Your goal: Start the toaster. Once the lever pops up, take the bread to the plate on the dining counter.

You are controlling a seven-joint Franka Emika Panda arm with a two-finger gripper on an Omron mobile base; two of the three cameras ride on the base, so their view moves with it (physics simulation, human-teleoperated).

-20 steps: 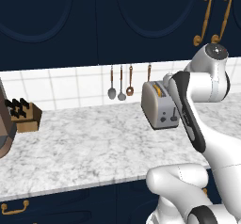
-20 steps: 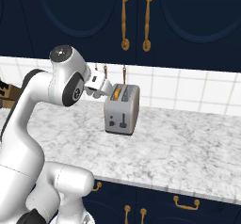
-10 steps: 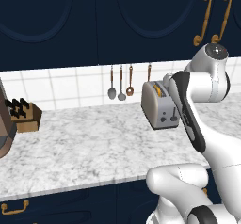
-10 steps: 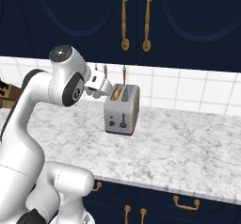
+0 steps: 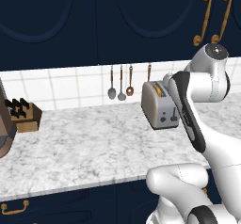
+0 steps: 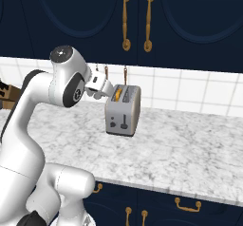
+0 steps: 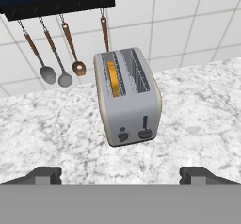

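One arm is hovering before the toaster [image 7: 128, 96], gripper [image 7: 120, 173] spread wide; bread [image 7: 112, 78] is sitting in a slot

White-grey marbled counter [image 5: 94, 148] along the tiled wall. Standing on it: silver toaster [image 7: 128, 96] toward the back edge; wooden knife block [image 5: 24, 115] far left, also near the back.

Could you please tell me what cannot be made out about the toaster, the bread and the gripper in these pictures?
- Bread: hand view, sunk in the toaster slot; just its top edge shows.
- Gripper: hand view, the bottom edge cuts it to two wide-apart tips.
- Toaster's right end: left base view, behind the arm.
- Knob markings: too small anywhere.
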